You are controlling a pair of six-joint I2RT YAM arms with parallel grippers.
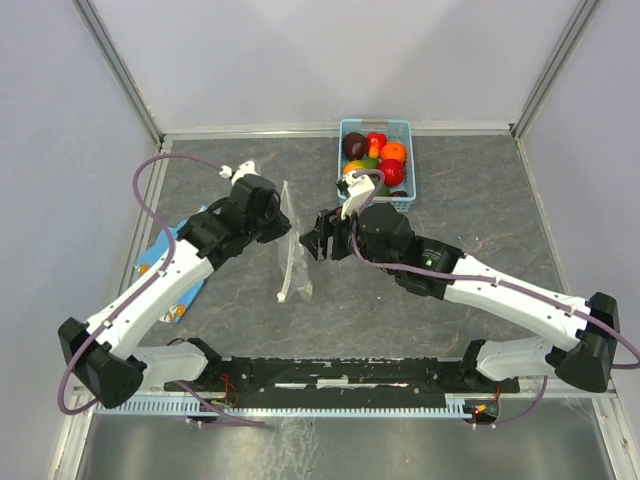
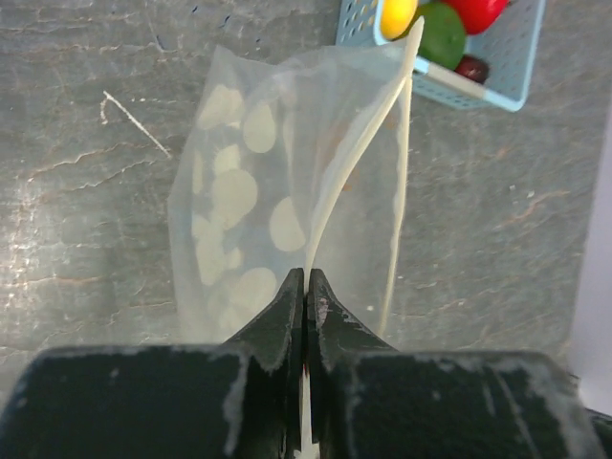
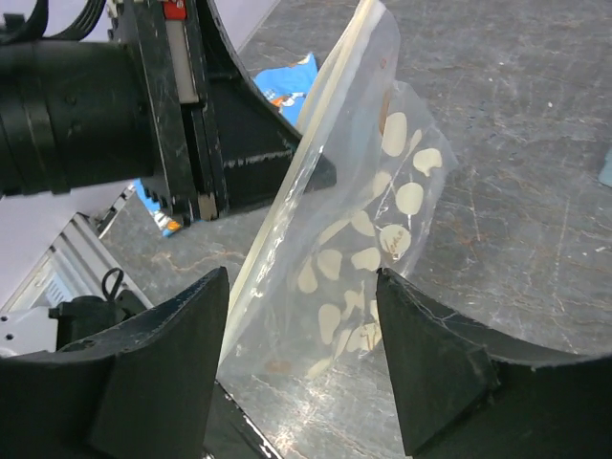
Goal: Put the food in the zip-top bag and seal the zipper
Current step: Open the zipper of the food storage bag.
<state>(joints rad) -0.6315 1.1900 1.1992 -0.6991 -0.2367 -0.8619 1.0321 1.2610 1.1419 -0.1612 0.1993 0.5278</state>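
- Food (image 1: 378, 160) piled in blue basket (image 1: 405, 126).
- Left gripper (image 2: 306, 279) pinched tight on zipper (image 2: 356, 158), holding zip-top bag (image 2: 239, 210) upright.
- Right gripper (image 3: 301, 282) spread apart, facing bag.

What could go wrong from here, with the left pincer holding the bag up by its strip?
1. The left pincer is shut on just the thin zipper of one lip; a tug could pull the zip-top bag free.
2. The mouth gapes only narrowly, so the open right pincer may pinch both walls together.
3. The food sits in the basket; dropped pieces might miss the slit.
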